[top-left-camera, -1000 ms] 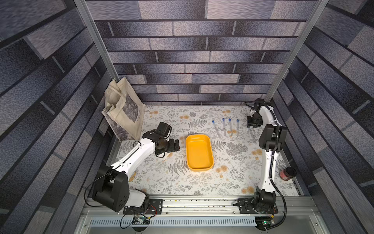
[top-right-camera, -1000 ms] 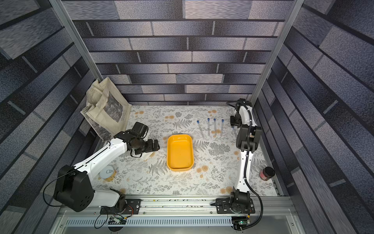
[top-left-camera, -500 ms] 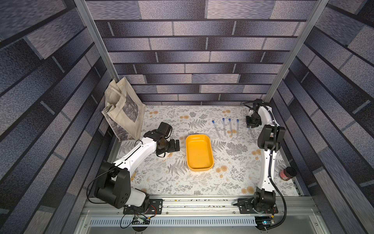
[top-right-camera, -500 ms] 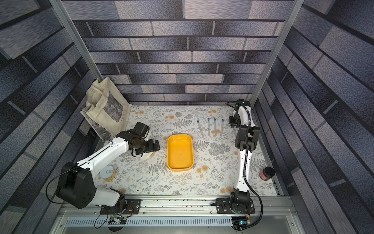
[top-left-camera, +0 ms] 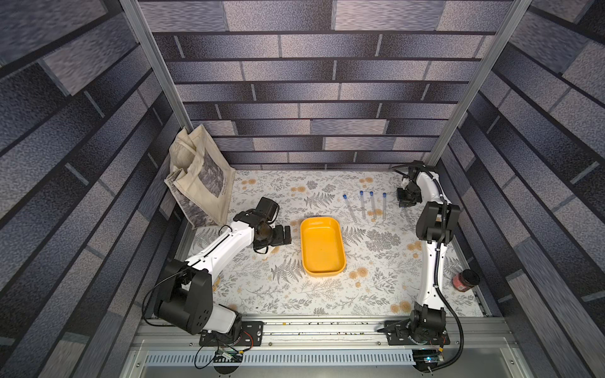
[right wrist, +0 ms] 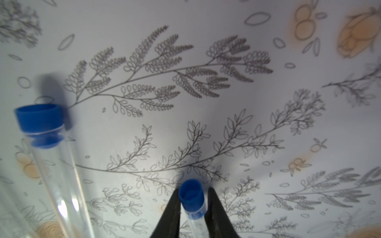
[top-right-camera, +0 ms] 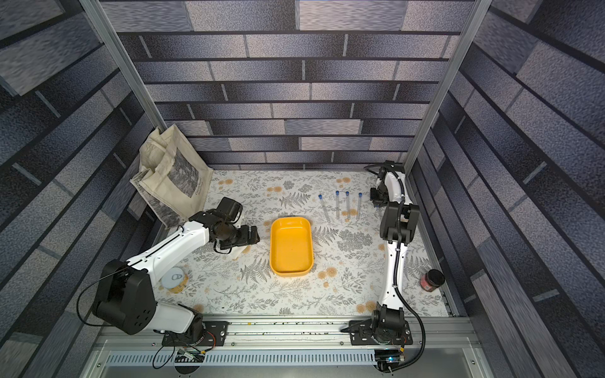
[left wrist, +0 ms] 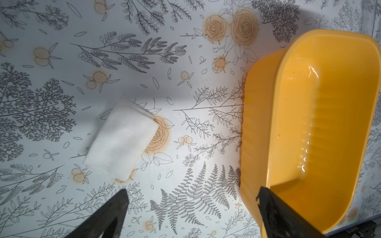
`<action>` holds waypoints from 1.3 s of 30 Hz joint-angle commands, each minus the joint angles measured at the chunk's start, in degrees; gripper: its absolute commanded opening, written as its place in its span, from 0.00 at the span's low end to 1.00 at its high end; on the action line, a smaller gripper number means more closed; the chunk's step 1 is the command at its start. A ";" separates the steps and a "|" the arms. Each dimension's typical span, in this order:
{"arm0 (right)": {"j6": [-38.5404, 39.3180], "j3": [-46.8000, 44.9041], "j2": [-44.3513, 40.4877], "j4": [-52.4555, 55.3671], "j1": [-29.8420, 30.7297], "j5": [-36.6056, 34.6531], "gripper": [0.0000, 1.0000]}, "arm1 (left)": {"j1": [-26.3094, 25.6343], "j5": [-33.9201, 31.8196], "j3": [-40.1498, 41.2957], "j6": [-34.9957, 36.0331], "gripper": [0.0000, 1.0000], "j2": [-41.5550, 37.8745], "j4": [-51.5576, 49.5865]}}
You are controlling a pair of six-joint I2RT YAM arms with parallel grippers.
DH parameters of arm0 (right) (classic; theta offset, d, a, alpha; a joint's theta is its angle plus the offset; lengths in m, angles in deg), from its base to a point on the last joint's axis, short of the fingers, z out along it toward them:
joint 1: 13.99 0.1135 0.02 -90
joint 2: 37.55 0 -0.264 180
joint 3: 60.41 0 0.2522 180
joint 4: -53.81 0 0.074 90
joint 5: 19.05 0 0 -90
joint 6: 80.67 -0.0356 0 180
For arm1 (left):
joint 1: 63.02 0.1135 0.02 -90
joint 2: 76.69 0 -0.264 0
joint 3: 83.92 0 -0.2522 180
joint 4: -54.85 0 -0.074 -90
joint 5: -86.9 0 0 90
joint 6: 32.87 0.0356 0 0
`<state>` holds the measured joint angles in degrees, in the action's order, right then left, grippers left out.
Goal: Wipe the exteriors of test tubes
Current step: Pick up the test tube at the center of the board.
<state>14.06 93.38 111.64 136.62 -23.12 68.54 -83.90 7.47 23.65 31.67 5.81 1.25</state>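
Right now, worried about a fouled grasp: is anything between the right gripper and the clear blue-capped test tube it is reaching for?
Nothing visible does. The right gripper has the clear blue-capped test tube directly between its fingers at the capped end; the neighbouring capped tube lies apart, outside the fingers.

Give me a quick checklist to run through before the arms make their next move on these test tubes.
1. Right gripper closed on a test tube just below its blue cap: ok.
2. That tube lifted off the table: cannot tell.
3. Left gripper open: ok, jaws wide.
4. White cloth in hand: not ok, it lies on the table, untouched.
5. Other four tubes lying apart from the right gripper: ok.
6. Yellow tray empty: ok.
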 commanded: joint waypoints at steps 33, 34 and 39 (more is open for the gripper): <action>-6.50 -23.40 -28.82 -5.77 11.67 6.90 0.12 | 3.08 -9.82 2.76 -3.82 0.95 0.60 -5.48; -6.81 -25.11 -30.21 -6.30 12.08 7.60 0.12 | 3.21 -9.78 2.82 -3.65 0.91 0.94 -5.44; -7.04 -32.28 -37.95 -7.79 14.11 9.42 0.12 | 4.73 -10.52 3.46 -2.39 0.78 2.70 -4.66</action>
<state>8.18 63.93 77.26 130.22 -8.89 76.08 -80.10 -1.25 25.98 28.55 7.30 -1.96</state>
